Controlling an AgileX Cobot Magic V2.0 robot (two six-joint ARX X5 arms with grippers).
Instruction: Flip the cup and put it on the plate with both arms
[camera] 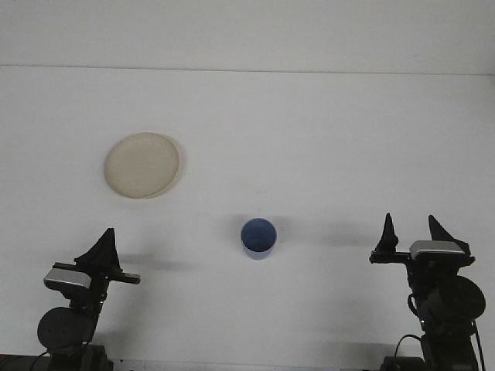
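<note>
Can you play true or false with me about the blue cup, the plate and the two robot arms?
1. The blue cup sits on the plate. False: it stands alone on the white table, apart from the plate.
2. The plate is farther left than the cup. True.
3. The right gripper is holding the cup. False: it is open, holds nothing and sits off to the cup's right.
4. The plate has nothing on it. True.
5. The left gripper is touching the plate. False: it sits near the table's front edge, well apart from the plate.
</note>
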